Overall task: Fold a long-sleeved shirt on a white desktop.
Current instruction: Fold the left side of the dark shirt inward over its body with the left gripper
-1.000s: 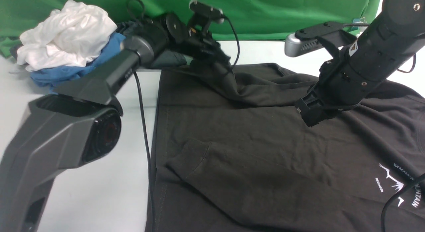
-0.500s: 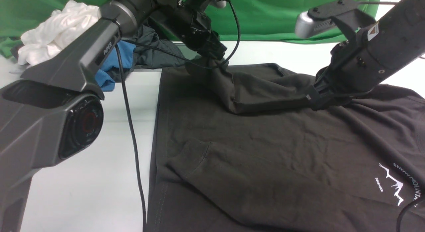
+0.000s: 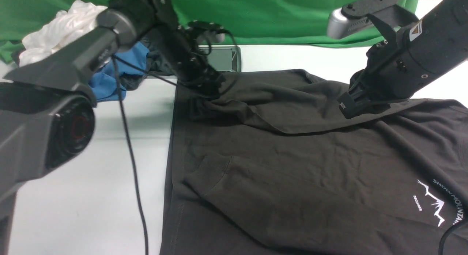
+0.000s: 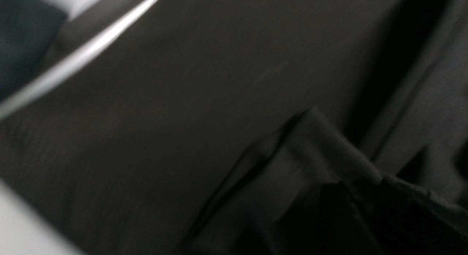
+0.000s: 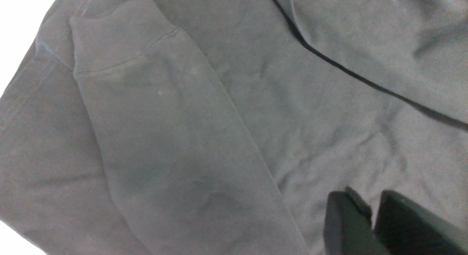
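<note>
The long-sleeved shirt (image 3: 292, 167) lies spread on the white desktop (image 3: 109, 174), dark charcoal with its white logo (image 3: 438, 204) at the near right. One sleeve lies folded over the body, its cuff (image 3: 208, 174) near the left hem. The other sleeve stretches across the far part. My left gripper (image 3: 206, 87) presses into that sleeve's end at the far left corner; its jaws are lost in dark blur. My right gripper (image 3: 347, 108) hovers empty above the shirt at the right. In the right wrist view its fingers (image 5: 343, 218) stand nearly together above the flat shirt (image 5: 256, 101).
A heap of clothes sits at the far left: a white garment (image 3: 62, 32), a blue one (image 3: 109, 79) and a dark one (image 3: 157, 61). A silver-rimmed panel (image 3: 225, 57) lies behind the shirt. A green backdrop (image 3: 274, 14) closes the back. My left arm's cable (image 3: 131, 167) hangs over the desktop.
My left gripper swung left and down, drawing the sleeve end out to the shirt's far left corner. The right gripper rose, and the sleeve now lies flatter between them.
</note>
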Controlling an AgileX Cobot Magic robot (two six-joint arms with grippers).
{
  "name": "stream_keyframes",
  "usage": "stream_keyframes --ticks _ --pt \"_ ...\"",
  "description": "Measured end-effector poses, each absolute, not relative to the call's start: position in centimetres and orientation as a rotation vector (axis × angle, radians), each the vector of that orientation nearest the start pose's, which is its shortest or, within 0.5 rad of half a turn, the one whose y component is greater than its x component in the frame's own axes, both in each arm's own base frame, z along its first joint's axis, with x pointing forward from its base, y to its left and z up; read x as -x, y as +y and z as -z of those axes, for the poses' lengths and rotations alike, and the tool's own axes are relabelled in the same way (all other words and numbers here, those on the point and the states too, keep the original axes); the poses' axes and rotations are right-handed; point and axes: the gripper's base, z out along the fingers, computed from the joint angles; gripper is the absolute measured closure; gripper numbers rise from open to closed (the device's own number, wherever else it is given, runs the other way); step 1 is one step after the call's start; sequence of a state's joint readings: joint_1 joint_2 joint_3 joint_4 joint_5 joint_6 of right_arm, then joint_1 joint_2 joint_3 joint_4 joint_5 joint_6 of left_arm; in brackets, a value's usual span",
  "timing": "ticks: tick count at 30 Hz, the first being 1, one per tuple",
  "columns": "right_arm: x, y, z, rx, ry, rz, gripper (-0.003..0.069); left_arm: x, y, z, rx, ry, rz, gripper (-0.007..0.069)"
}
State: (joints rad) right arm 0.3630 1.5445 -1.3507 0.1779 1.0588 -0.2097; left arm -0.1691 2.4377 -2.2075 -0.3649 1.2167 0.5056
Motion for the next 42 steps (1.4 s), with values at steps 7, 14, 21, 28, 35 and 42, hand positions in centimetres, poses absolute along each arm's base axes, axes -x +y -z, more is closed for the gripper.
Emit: stream_keyframes --ticks 7,14,21,28,35,42 --pt "-29.5 12.7 -32.0 0.693 2.63 -0.28 0.0515 -49.7 -6.6 -21.4 -0.704 2.71 0.354 0.019" --pt "-29.9 12.8 -31.8 0.672 2.575 -0.277 0.0513 -47.4 -5.9 -26.2 -0.738 2.636 0.321 0.0459" --pt "-30.5 12.9 -28.7 0.651 2.589 -0.274 0.051 -44.4 -10.2 -26.5 -1.236 2.326 0.487 0.0576" --pt "-30.4 12.9 -26.9 0.681 2.639 -0.267 0.0502 -46.7 -10.5 -23.8 -1.377 2.065 0.318 0.0263" --pt "-30.5 13.1 -27.0 0.674 2.629 -0.296 0.0498 -47.1 -13.3 -20.1 -1.942 1.614 0.076 0.0062" --pt "-30.4 13.2 -27.0 0.693 2.628 -0.303 0.0492 -46.8 -14.4 -18.5 -2.163 1.537 -0.063 0.0185"
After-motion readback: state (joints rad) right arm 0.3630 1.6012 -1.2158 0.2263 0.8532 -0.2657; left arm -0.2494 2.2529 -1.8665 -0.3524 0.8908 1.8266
